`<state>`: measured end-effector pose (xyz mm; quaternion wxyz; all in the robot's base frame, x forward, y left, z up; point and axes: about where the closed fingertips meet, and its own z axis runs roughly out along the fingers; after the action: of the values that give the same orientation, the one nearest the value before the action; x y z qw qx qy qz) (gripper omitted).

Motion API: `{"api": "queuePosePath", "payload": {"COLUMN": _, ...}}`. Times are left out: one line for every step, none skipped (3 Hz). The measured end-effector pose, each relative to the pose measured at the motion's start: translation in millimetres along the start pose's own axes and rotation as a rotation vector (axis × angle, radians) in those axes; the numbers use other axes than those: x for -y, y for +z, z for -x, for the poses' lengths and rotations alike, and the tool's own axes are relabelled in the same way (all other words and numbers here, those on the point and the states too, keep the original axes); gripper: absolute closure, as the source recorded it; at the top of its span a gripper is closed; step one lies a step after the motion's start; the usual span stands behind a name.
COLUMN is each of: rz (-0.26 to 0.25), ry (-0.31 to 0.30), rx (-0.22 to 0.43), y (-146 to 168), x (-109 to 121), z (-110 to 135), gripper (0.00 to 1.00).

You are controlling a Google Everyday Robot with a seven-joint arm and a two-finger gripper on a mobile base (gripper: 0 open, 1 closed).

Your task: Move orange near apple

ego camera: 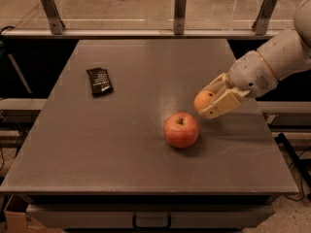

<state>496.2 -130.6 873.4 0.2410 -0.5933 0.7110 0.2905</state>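
The red apple (181, 129) sits on the grey table (121, 149), right of centre, stem dimple up. The small orange (202, 100) is held between the cream fingers of my gripper (210, 103), just above and to the right of the apple, a short gap between the two fruits. The gripper is shut on the orange and comes in from the right on the white arm (272, 62). Part of the orange is hidden by the fingers.
A black snack packet (99, 81) lies on the table at the left rear. A rail with metal posts (179, 11) runs along the far edge. The table's right edge lies close under the arm.
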Motion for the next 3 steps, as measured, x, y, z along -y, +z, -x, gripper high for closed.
{"api": "queuePosePath", "payload": {"rz": 0.054, "ry": -0.011, "rx": -0.016, "y": -11.1, "x": -17.7, "z": -13.4, "gripper": 1.00}}
{"api": "queuePosePath", "payload": {"rz": 0.110, "ry": -0.031, "rx": -0.014, "y": -6.5, "x": -28.0, "z": -22.3, "gripper": 0.82}}
{"api": "queuePosePath", "payload": {"rz": 0.166, "ry": -0.052, "rx": 0.002, "y": 8.7, "x": -34.9, "z": -29.2, "gripper": 0.59}}
